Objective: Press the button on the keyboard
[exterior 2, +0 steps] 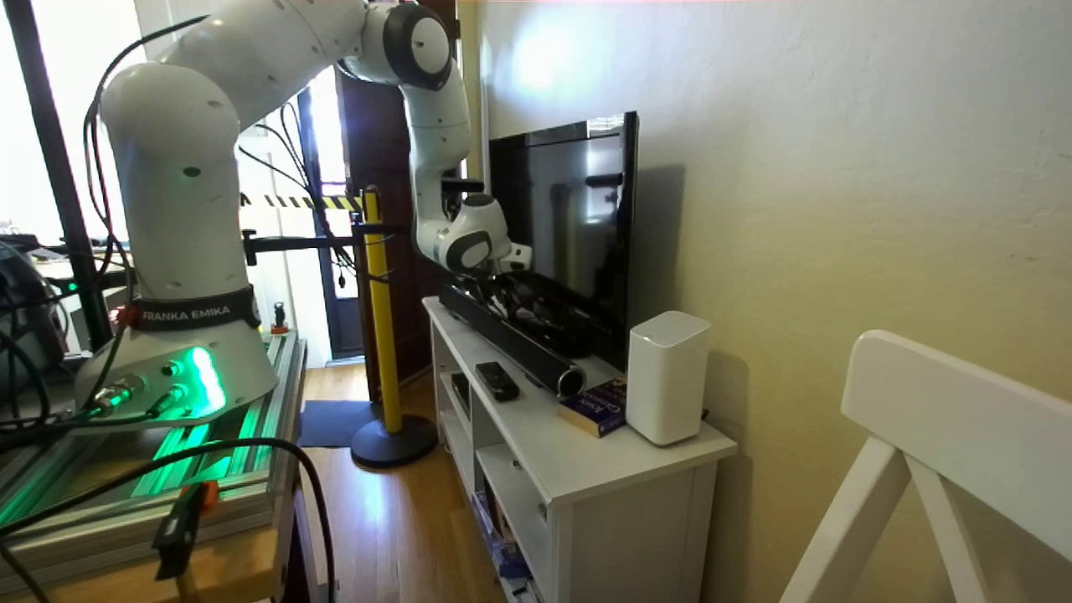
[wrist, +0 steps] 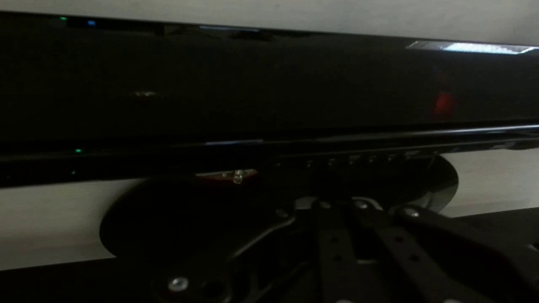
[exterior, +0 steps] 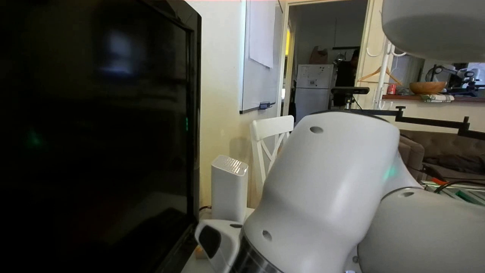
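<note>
No keyboard shows in any view. A black television [exterior 2: 557, 201] stands on a white cabinet; it also shows in the other views [exterior: 94, 125] [wrist: 252, 84]. In the wrist view, a row of small buttons [wrist: 352, 160] runs along the television's lower edge, right of centre. My gripper [wrist: 332, 183] points at this lower edge from in front, just below the buttons. Its fingers look drawn together with nothing between them. Its dark tips blend into the black stand [wrist: 168, 214], so I cannot tell whether they touch a button. In an exterior view, the gripper [exterior 2: 502, 293] is low before the screen.
A black soundbar [exterior 2: 511, 339] lies along the cabinet [exterior 2: 586, 469] in front of the television. A remote [exterior 2: 497, 381], a book [exterior 2: 596, 406] and a white box-shaped device [exterior 2: 668, 377] sit on the cabinet. A white chair [exterior 2: 938, 419] stands nearby, and a yellow post [exterior 2: 381, 327] stands behind the arm.
</note>
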Motion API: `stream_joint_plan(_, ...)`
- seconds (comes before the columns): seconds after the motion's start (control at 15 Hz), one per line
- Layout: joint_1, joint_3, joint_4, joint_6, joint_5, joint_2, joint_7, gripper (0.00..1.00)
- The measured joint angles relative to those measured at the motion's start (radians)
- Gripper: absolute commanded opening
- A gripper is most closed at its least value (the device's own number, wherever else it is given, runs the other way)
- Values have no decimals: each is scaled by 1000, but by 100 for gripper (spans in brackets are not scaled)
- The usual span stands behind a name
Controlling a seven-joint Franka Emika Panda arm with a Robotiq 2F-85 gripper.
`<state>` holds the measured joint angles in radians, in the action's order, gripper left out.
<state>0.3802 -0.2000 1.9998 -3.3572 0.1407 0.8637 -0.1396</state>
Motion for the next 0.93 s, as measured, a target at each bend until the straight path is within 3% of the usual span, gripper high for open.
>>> stream_joint_plan(0.2,69,61,21,-27,36,-27,-11,0)
stream_joint_plan(0.47,227,172,79,-74,176,-99,-52,0)
stream_joint_plan(0.53,275,195,99,-87,224,-120,-67,17)
stream_joint_plan(0.6,338,229,122,-92,287,-143,-81,28)
stream_joint_plan(0.93,720,469,269,-71,706,-227,-110,61)
